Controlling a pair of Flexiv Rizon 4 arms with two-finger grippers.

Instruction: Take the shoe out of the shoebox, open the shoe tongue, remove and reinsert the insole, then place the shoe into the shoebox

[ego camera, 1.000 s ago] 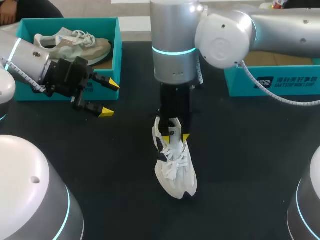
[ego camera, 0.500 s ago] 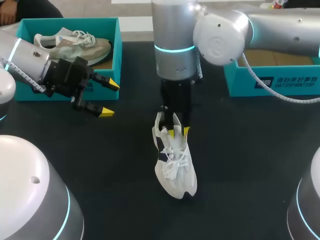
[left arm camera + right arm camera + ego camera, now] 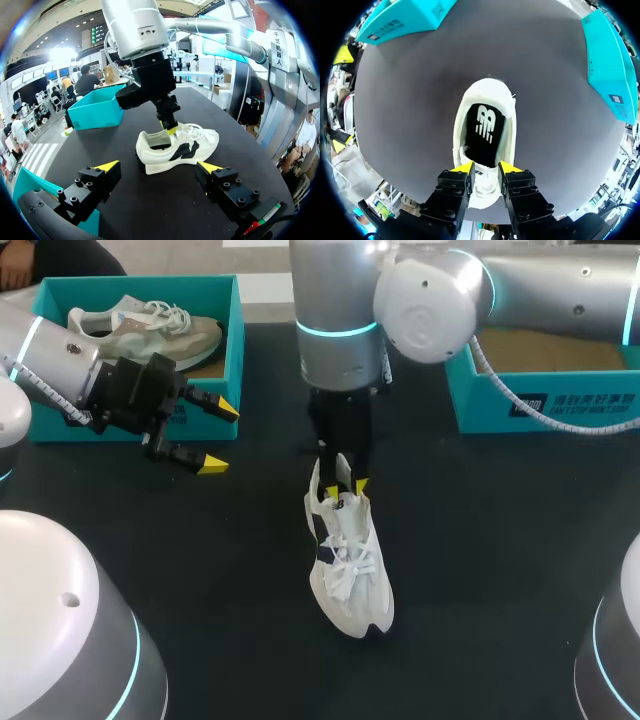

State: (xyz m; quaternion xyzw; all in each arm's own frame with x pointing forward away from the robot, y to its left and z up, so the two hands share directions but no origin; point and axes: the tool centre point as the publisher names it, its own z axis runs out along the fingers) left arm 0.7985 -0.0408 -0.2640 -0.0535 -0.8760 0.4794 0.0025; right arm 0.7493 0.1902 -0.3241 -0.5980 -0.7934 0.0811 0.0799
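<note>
Right claw (image 3: pixel 347 486) drew heelward, fingers nearly together, seemingly pinching tongue (image 3: pixel 160 140). Shoe (image 3: pixel 350 575) on bench (image 3: pixel 500 540), long axis in line with claw, heel ahead. Left claw (image 3: pixel 220 437) wide, empty, farther off.

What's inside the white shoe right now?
A black insole with a white logo lies in the white shoe; its front end is covered by the shoe's upper and my right hand.

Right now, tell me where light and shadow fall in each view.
Head view: shoe bright against the dark table, glare on the right arm. Left wrist view: sheen on the table past the shoe. Right wrist view: table lit grey, insole black.
</note>
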